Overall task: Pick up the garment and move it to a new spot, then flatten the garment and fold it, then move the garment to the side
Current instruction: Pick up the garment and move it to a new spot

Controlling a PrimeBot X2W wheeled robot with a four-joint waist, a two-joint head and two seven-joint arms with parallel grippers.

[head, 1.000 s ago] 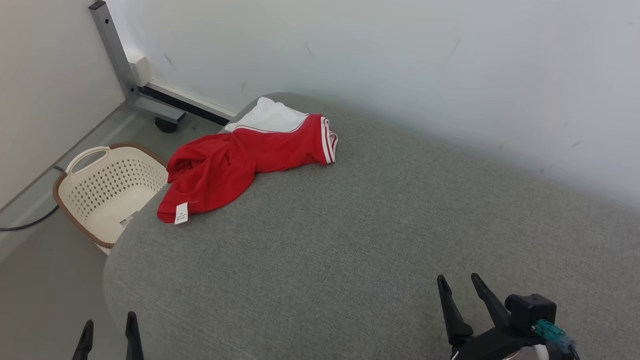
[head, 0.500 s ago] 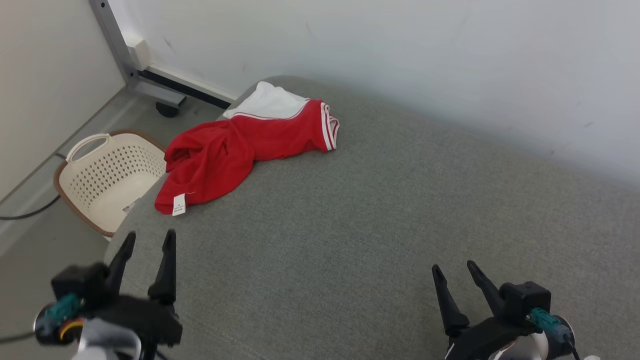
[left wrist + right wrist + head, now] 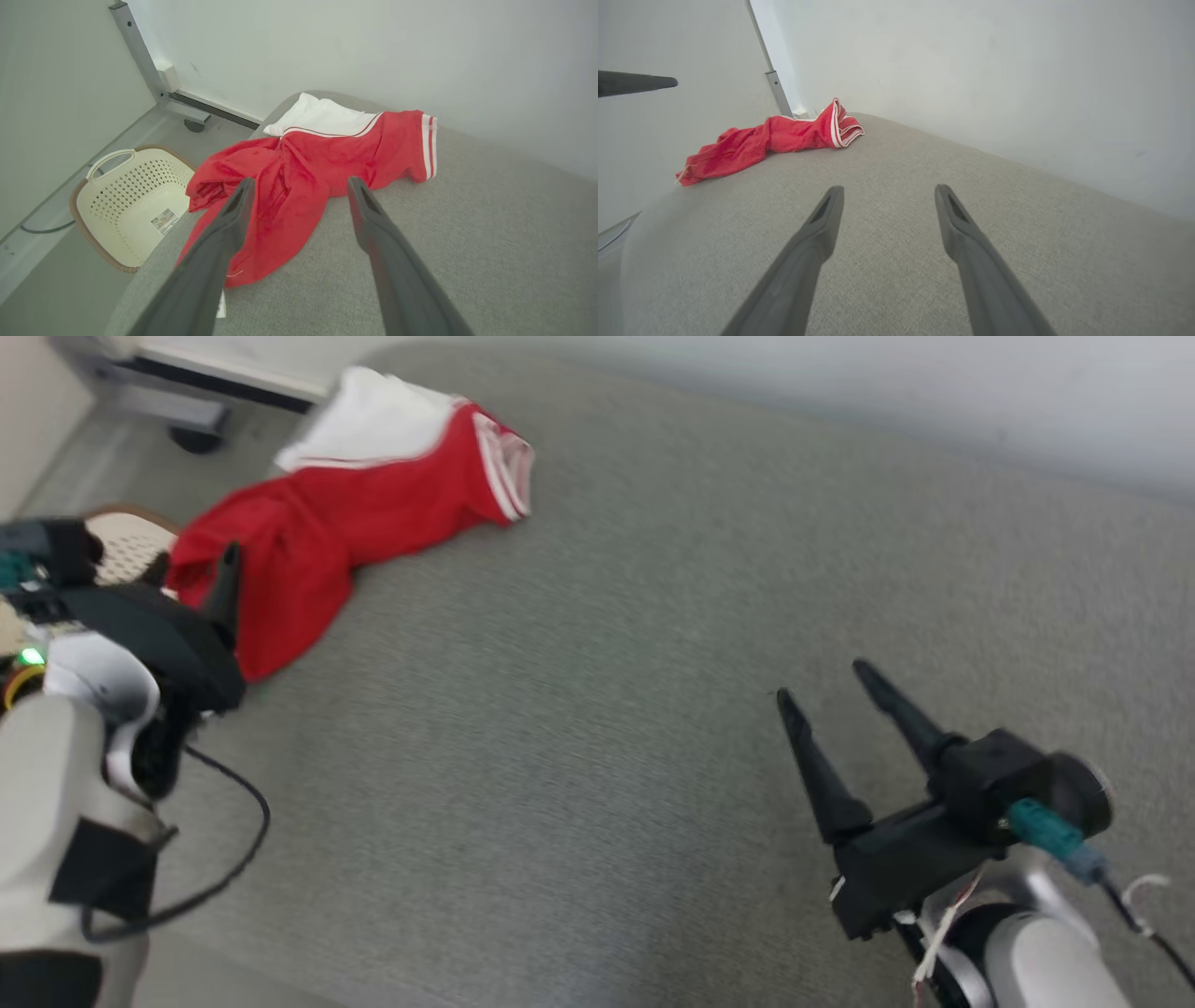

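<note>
Left hand point(image 3: 301, 181), fingers spread wide, has swung up to the near end of the garment point(image 3: 308, 537); right hand point(image 3: 822, 679), equally wide, waits well apart. Pickup looks imminent.

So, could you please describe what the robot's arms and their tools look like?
The left tool and right tool each have two long, tapering dark fingers on a black block. The forearms are rounded and pale grey. A teal connector sits on the right wrist; a black cable loops from the left wrist, near a green light.
</note>
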